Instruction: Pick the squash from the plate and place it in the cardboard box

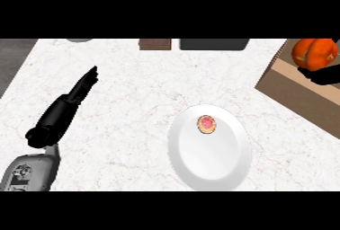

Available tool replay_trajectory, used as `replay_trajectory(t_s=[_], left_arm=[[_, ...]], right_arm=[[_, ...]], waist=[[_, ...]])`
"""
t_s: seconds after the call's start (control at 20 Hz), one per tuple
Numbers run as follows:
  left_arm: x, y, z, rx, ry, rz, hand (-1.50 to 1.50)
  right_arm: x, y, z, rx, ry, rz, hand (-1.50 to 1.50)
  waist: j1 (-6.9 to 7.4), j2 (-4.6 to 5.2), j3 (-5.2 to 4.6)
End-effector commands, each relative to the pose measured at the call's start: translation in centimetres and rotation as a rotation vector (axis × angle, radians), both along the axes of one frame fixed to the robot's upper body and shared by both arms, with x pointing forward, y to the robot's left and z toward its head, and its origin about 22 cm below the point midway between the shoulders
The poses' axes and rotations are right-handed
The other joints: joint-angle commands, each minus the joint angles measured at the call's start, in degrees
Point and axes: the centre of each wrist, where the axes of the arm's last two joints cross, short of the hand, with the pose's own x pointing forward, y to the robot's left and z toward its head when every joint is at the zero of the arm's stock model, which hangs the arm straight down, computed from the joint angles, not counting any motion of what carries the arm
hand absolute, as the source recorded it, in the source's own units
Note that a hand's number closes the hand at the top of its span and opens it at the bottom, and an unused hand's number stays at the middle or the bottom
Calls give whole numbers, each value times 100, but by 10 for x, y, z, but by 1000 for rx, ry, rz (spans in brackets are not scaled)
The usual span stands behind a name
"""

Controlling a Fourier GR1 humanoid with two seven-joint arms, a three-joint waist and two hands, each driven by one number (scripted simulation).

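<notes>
While black fingers [325, 76] cup it, round orange squash [315, 53] overhangs cardboard box [292, 90].

The left forearm [30, 173] enters from the lower left corner, grey, and angles upward. Its black left hand [69, 101] stretches up and to the right, fingers straight and held together, tapering to a point, holding nothing. At the far right edge, only a dark part of the right hand [323, 75] shows; its fingers cannot be made out.
</notes>
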Motion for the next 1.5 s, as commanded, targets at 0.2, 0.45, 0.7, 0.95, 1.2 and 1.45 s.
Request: replay_trajectory(t_s=[0.2, 0.45, 0.7, 0.95, 1.2, 1.45], left_arm=[[4, 11, 10, 0, -21, -1, 0], [4, -7, -6, 9, 2, -21, 0], [5, 12, 2, -4, -32, -24, 0], [1, -20, 1, -13, -2, -18, 0], [11, -6, -2, 1, -14, -31, 0], [5, 1, 5, -10, -23, -10, 0]], right_arm=[[23, -76, 1, -166, 195, -91, 150], [23, -112, -17, -169, 453, -58, 150], [23, -135, -41, -229, 589, -40, 150], [13, -159, -48, -210, 723, 61, -150], [26, -152, -41, -120, 618, 228, -150], [22, -162, -44, 367, 243, 321, -150]], waist=[[62, 28, 0], [73, 51, 2], [190, 85, 8], [144, 54, 13], [129, 82, 13], [38, 38, 40]])
